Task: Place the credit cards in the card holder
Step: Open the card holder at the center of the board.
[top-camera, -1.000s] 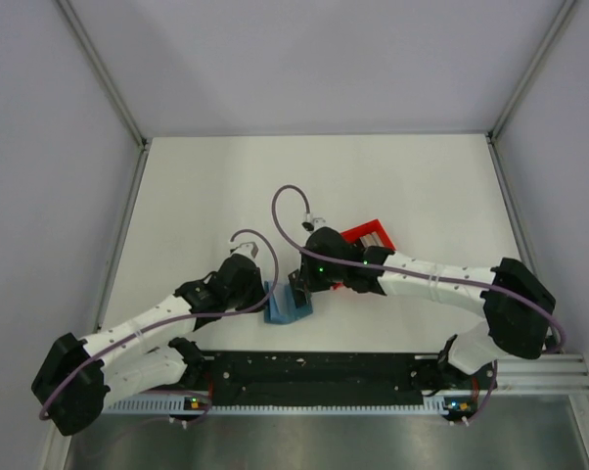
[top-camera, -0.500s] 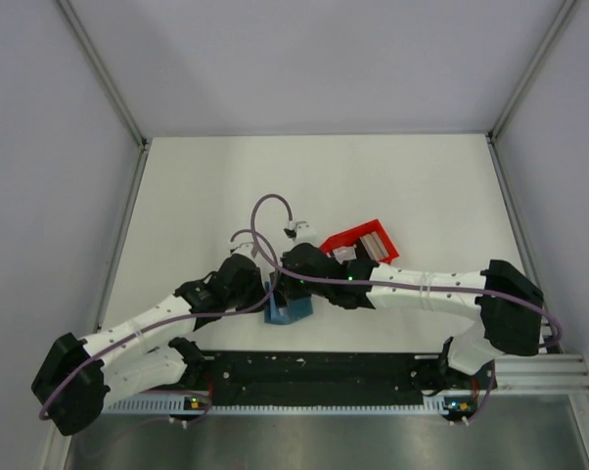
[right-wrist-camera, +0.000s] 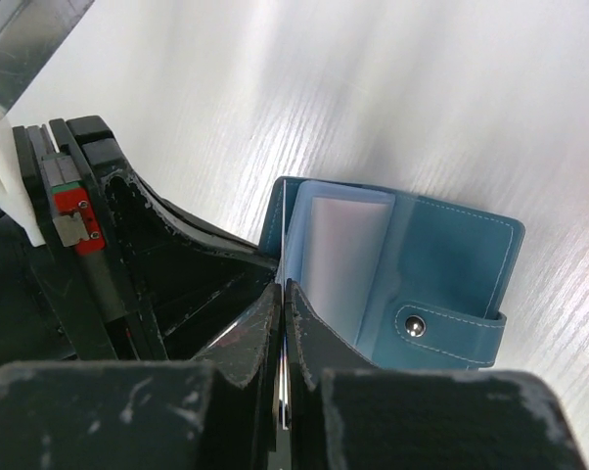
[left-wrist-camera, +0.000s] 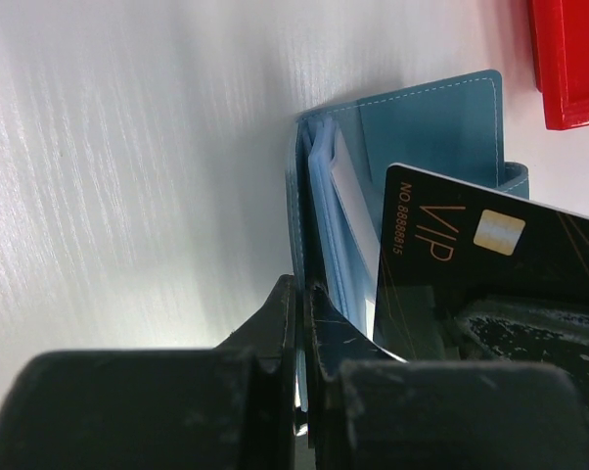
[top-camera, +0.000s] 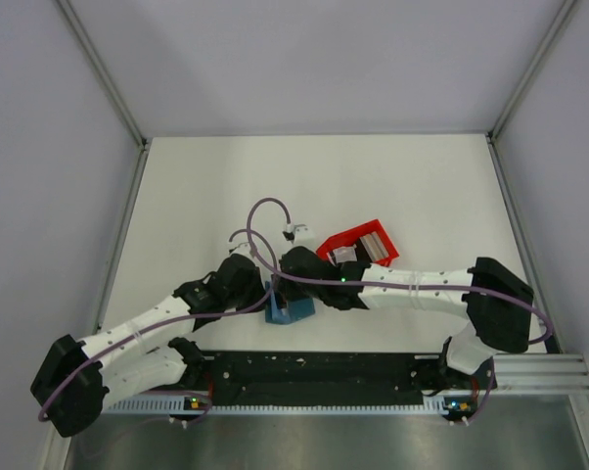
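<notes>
At the near edge of the tabletop [top-camera: 226,186], the left pincer [left-wrist-camera: 296,328] is clamped shut on 1 teal flap of the card holder [left-wrist-camera: 427,122], which stands open on edge beside it. The right pincer [right-wrist-camera: 283,305] pinches a black card [left-wrist-camera: 490,264] marked VIP at the open holder, the card only an edge-on sliver from that wrist's camera and its lower end hidden behind dark fingers. Farther back, a red tray [top-camera: 358,242] holds pale pieces [top-camera: 375,245] too small to identify.

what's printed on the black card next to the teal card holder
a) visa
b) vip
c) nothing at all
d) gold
b: in the left wrist view the black card beside the open card holder shows the letters VIP next to its chip.
</notes>
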Tool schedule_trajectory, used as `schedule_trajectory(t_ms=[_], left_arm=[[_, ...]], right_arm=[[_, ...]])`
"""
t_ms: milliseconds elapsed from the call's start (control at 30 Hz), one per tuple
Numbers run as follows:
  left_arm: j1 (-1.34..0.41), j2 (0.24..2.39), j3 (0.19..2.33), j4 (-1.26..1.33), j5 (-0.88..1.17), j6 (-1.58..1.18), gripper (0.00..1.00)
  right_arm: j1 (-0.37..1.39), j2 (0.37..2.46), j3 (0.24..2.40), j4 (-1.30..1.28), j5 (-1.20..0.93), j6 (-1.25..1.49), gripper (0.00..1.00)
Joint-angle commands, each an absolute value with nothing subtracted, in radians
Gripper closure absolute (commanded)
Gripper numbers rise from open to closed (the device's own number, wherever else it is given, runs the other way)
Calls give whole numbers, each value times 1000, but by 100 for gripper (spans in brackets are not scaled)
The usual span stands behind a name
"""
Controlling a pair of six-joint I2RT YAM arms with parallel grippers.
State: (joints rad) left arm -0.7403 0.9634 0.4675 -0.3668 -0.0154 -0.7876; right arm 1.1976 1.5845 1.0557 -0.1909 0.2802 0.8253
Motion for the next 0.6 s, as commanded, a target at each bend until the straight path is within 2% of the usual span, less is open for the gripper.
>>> schedule_trajectory(t_ms=[0,367,567], left_arm=[[-742,943,472,-339,-18,-795,100],[-742,965,457,-339,-41,-772,100],[-742,988,453,-330,-51,-759,100]], right_arm=[[1215,1592,1077,-189,331,831,100],[1190,1543,1011,-264,387,822,100],[1128,1520,941,-241,278,818,100]])
